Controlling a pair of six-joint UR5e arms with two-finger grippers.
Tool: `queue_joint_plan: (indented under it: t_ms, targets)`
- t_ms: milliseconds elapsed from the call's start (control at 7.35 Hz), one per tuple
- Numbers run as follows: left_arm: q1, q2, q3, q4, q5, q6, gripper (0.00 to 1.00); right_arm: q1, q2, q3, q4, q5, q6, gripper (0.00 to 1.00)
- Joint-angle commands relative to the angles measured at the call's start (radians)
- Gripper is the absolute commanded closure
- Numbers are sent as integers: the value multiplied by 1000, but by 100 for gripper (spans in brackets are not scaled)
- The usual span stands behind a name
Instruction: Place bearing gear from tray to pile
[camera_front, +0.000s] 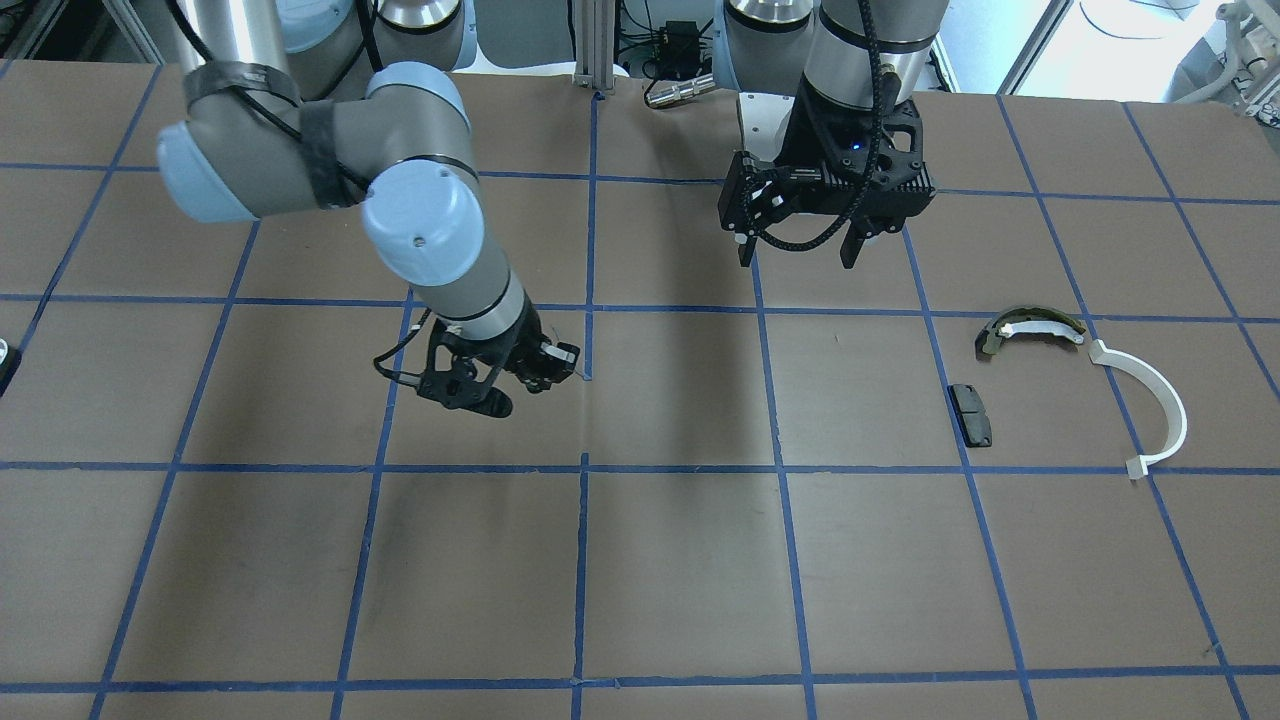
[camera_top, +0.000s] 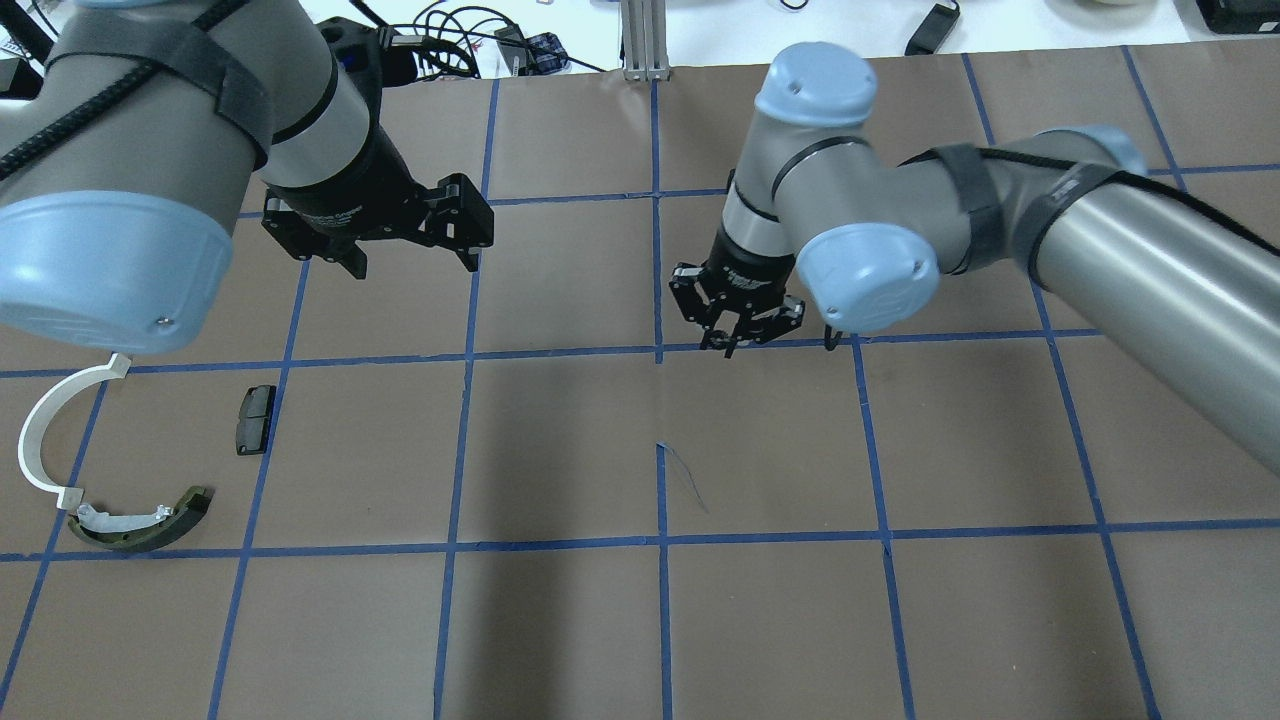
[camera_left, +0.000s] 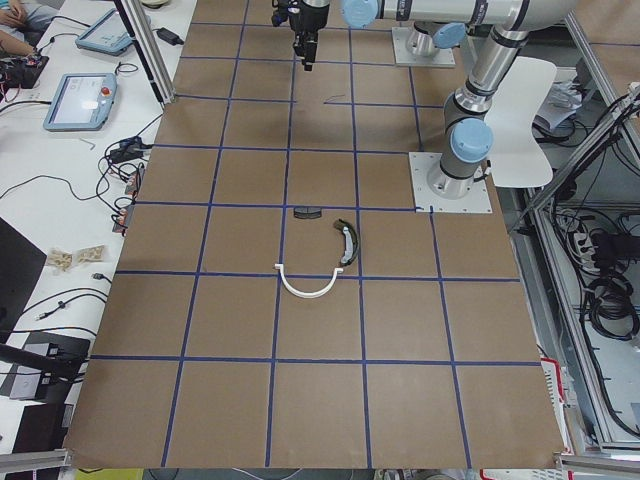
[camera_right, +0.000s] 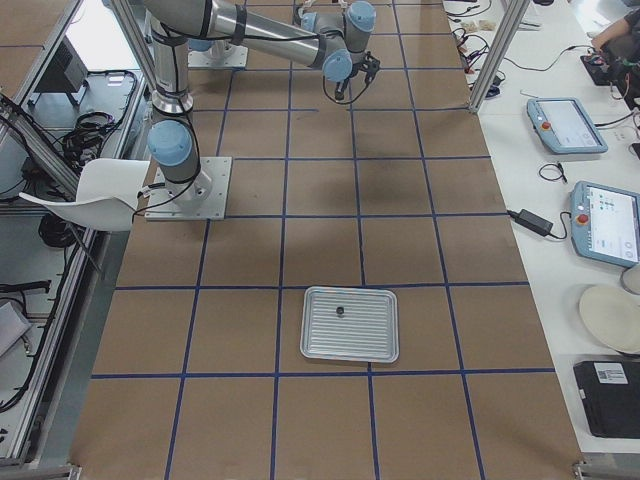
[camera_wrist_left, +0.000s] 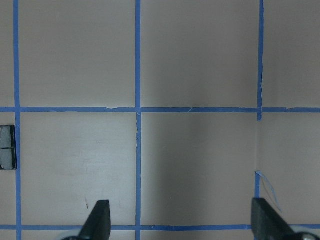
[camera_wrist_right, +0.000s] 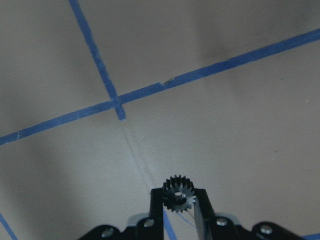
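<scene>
Brown paper ruled with blue tape covers the table (camera_top: 560, 620), and both arms hang above it. The ribbed metal tray (camera_right: 372, 342) lies well apart from them, toward the robot's right end, with one small dark part on it that we cannot name. The pile (camera_top: 140, 525) sits on the robot's left: a white half-ring (camera_front: 1176, 408), an olive curved shoe (camera_front: 1035, 318) just beside one of its ends, and a black pad (camera_front: 971, 414) a little apart. The left gripper (camera_top: 412, 265) is spread wide and empty, hovering near the pad. The right gripper (camera_top: 740, 335) is narrowed on the bearing gear (camera_wrist_right: 178, 192), pinched between its fingertips above the middle of the table. We judge this the carry: the gear is off the tray but far from the pile. Next we need a long sweep toward the robot's left that steers clear of the left arm, then a low descent before release so the gear does not roll.
</scene>
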Motion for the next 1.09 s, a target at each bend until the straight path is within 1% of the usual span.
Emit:
queue_joint_plan:
  t_ms: [0,272,408,545,681,817,953]
  targets:
    - [0,0,0,0,0,0,0,100,54,76,-188,-2,115,100]
    - [0,0,1,0,0,0,0,137,74,95,-212,2,132,100]
    - [0,-1,0,0,0,0,0,154,96,95,-259,44,140,100]
    - [0,0,1,1,0,0,0,156,125,93,-267,48,137,100]
    - [0,0,0,0,0,0,0,156,130,92,-278,49,143,100]
    - [0,0,0,1,0,0,0,154,130,89,-278,42,143,55]
    - [0,-1,1,1,0,0,0,153,130,84,-279,36,134,22]
